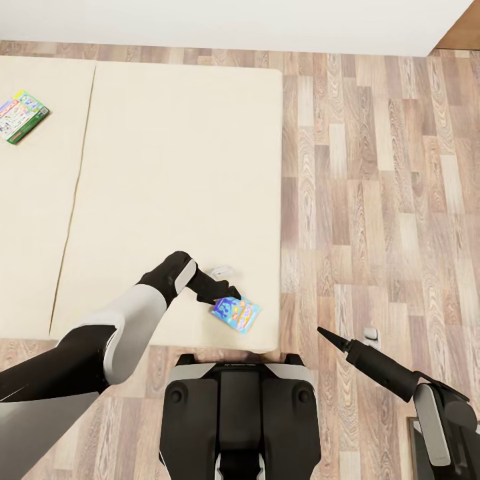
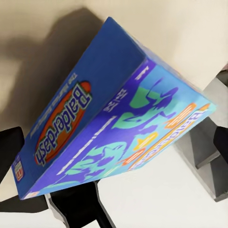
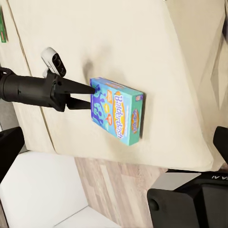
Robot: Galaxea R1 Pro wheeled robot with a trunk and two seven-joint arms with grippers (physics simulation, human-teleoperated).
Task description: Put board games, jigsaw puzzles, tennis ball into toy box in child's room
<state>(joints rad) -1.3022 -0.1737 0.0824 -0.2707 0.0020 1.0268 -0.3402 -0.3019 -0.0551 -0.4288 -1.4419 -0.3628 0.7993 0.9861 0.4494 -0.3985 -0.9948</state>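
The small blue board game (image 1: 237,313), lettered "Balderdash", is at the front right corner of the beige bed (image 1: 180,167). My left gripper (image 1: 230,297) is shut on the box's far left edge. In the right wrist view its two fingers (image 3: 80,88) pinch that edge of the box (image 3: 118,111). Up close, the box (image 2: 114,118) hangs tilted with its shadow on the mattress. A colourful pale board game (image 1: 20,115) lies flat on the bed's far left section. My right gripper (image 1: 327,333) hovers open over the floor, right of the bed.
Wood-plank floor (image 1: 387,200) runs along the bed's right side and front. A white wall (image 1: 233,20) closes the far side. A seam (image 1: 77,193) splits the mattress into two sections. My dark base (image 1: 240,413) stands right at the bed's front edge.
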